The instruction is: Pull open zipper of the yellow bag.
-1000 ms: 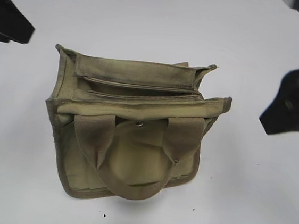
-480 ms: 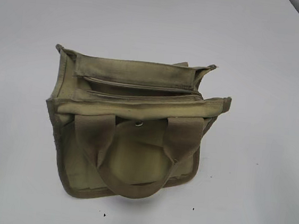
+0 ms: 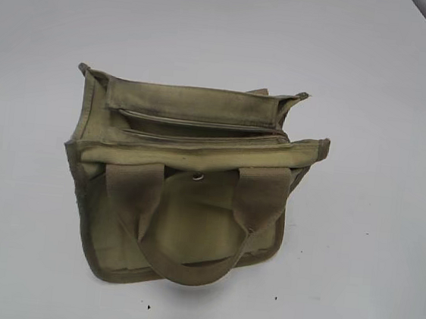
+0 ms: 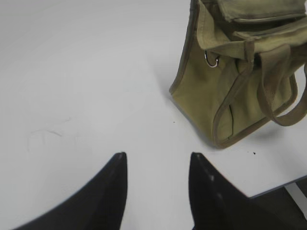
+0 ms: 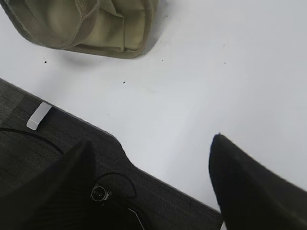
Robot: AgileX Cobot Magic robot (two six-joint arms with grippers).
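Note:
The yellow bag stands upright in the middle of the white table, handles and round front flap facing the camera. Its zipper runs straight along the top, left to right; I cannot make out the pull tab. Neither gripper shows in the exterior view. In the left wrist view my left gripper hangs open over bare table, well short of the yellow bag at the upper right. My right gripper stands wide open over the table's edge, far from the yellow bag at the top left.
A round metal snap sits on the flap and a metal ring on the bag's side. The table edge gives way to dark flooring with a cable and a white tag.
Both arms, seen at the left and right edges of the exterior view a second ago, have drawn out of it. The bag has not moved.

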